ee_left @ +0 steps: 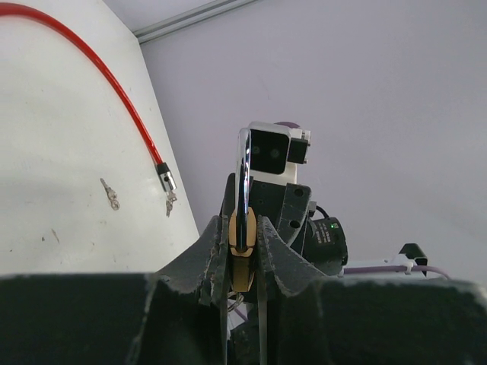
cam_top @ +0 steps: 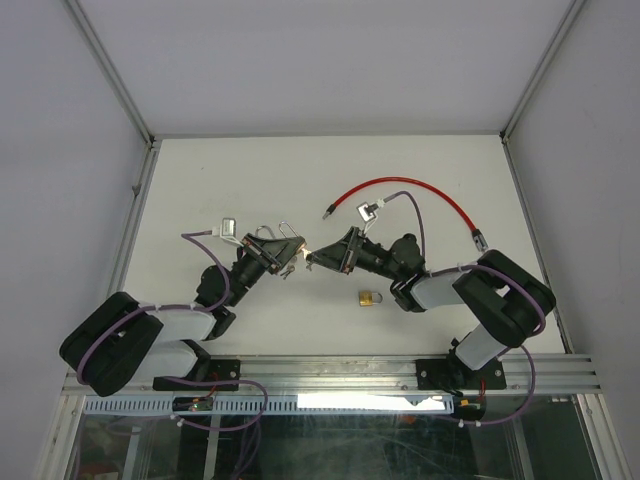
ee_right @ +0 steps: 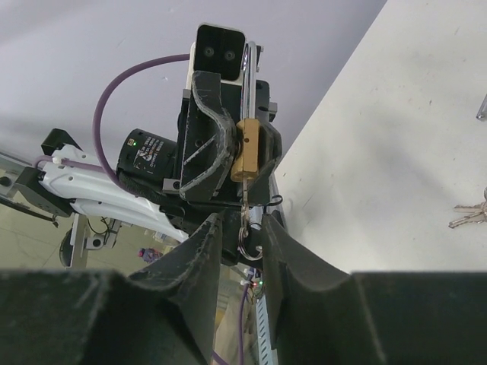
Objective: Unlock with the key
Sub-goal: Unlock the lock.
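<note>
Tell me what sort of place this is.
Probably a robotics lab test cell: two arms bolted to a metal rail, a white table walled by plain panels, a padlock held in the left gripper.

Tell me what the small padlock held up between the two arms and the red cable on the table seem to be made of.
The small gold-coloured padlock has a body that looks like brass: yellow, with a dull sheen. Its curved shackle looks like polished steel, silver and mirror-bright. The long red cable is probably wire under glossy plastic; it bends smoothly.
</note>
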Controlling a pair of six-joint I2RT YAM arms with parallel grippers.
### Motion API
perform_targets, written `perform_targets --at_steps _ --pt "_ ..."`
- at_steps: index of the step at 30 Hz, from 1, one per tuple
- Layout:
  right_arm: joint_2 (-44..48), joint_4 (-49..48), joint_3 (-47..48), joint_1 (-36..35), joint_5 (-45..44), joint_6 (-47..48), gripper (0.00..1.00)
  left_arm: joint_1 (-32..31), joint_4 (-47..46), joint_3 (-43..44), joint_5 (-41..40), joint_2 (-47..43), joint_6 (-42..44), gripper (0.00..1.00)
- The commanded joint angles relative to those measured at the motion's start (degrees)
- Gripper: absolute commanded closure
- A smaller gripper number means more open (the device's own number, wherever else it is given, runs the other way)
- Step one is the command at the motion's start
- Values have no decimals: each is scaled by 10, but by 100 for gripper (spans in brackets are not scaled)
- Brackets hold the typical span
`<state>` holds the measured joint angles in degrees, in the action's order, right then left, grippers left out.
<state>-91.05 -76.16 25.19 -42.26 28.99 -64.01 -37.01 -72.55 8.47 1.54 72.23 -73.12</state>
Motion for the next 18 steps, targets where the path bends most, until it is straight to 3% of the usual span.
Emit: perform_targets --at_steps 1,8,18 --pt "23 -6 21 -7 -12 18 73 5 -83 4 -1 6 -22 100" --pt "21 -1 25 -7 -21 16 100 5 -109 4 11 28 -29 100" --pt "23 -4 67 2 -2 7 100 -8 -150 -9 60 56 -25 100"
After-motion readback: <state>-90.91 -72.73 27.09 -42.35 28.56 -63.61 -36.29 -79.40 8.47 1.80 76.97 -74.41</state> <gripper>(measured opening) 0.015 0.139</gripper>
